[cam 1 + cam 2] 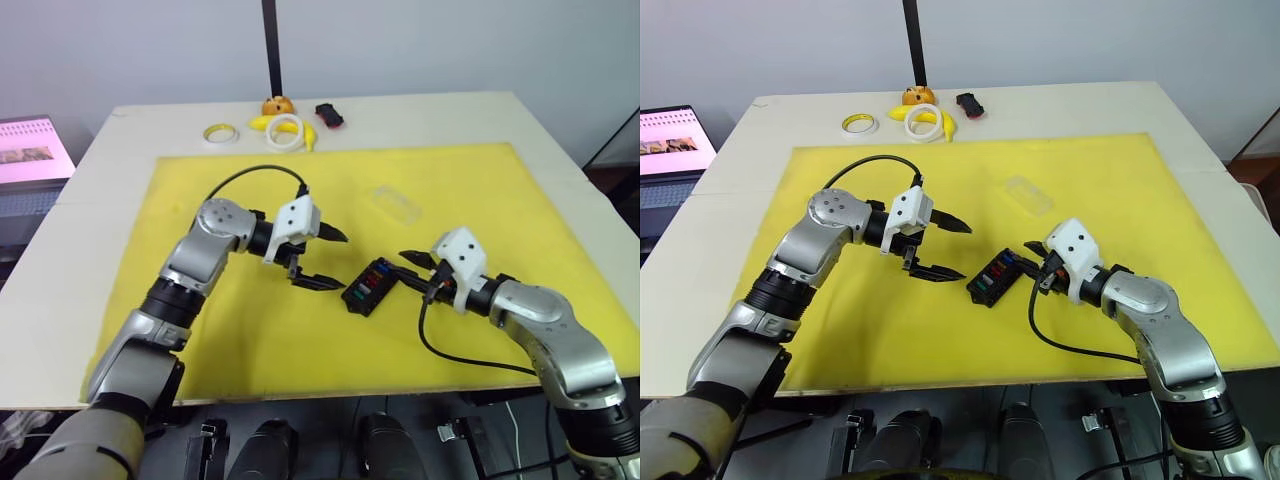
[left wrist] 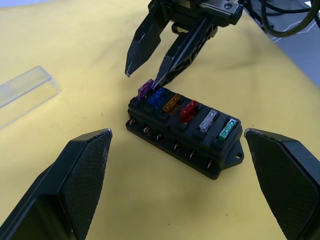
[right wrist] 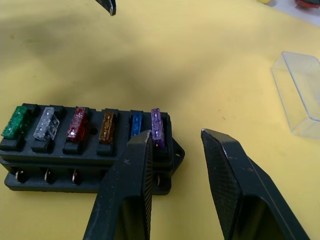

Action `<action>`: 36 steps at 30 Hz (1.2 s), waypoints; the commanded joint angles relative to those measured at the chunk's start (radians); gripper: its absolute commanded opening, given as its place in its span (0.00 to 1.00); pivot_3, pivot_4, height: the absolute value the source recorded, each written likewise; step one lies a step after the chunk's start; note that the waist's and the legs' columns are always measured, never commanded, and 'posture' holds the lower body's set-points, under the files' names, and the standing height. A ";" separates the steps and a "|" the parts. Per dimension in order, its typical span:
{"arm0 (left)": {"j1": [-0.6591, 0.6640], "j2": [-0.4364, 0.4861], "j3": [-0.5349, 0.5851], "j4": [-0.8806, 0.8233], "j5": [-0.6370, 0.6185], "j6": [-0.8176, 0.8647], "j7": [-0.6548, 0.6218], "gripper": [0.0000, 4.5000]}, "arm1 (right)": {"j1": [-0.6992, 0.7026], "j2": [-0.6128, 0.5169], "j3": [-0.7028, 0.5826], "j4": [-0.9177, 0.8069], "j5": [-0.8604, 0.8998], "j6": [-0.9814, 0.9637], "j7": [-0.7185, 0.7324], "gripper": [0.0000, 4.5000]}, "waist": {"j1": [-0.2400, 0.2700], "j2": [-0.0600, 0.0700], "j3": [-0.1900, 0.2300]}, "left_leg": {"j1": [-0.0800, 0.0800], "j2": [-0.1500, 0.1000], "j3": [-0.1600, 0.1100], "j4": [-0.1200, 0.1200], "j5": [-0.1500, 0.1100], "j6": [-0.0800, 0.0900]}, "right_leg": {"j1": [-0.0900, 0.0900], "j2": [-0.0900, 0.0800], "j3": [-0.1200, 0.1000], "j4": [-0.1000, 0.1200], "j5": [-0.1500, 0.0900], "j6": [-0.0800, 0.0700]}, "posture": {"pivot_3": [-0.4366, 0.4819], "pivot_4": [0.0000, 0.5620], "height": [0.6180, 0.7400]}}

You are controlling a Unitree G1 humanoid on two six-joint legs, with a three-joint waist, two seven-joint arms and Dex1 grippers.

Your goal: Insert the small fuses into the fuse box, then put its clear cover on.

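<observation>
Head views: your fuse box [image 1: 370, 287] sits mid-mat between both hands; left hand [image 1: 325, 258] fingers wide apart, clear cover [image 1: 395, 203] well beyond.
Left wrist: six small fuses [image 2: 188, 111] seated in one row (purple end tilted).
Right wrist: right hand [image 3: 177, 145] fingers apart, empty, at the purple fuse [image 3: 157, 126].

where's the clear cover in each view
Left eye: the cover lies on the yellow mat, beyond the fuse box.
Right eye: the cover is on the mat, again beyond the box.
Left wrist: at the picture's left edge, apart from the box.
Right wrist: at the right edge, cut off.
Shared landmark: the fuse box with its coloured fuses.
</observation>
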 commanded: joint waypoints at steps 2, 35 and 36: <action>-0.007 0.007 0.019 -0.026 -0.005 -0.007 0.002 1.00 | -0.021 -0.001 -0.003 -0.007 -0.006 -0.014 0.006 0.37 | 0.000 0.000 0.000 | 0.000 0.000 0.000 0.000 0.000 0.000 | 0.000 0.000 0.000 0.000 0.000 0.000 | 0.48 0.27 1.00; 0.005 0.008 0.017 -0.043 -0.005 -0.008 0.011 1.00 | -0.127 -0.112 0.077 -0.059 0.018 0.204 0.092 0.01 | 0.001 0.000 0.000 | 0.000 0.000 0.000 0.000 0.000 0.000 | 0.000 0.000 0.000 0.000 0.000 0.000 | 0.48 0.27 1.00; 0.007 0.008 0.018 -0.045 -0.005 -0.007 0.012 1.00 | -0.133 -0.113 0.078 -0.060 0.021 0.216 0.089 0.01 | 0.001 0.000 0.000 | 0.000 0.000 0.000 0.000 0.000 0.000 | 0.000 0.000 0.000 0.000 0.000 0.000 | 0.48 0.27 1.00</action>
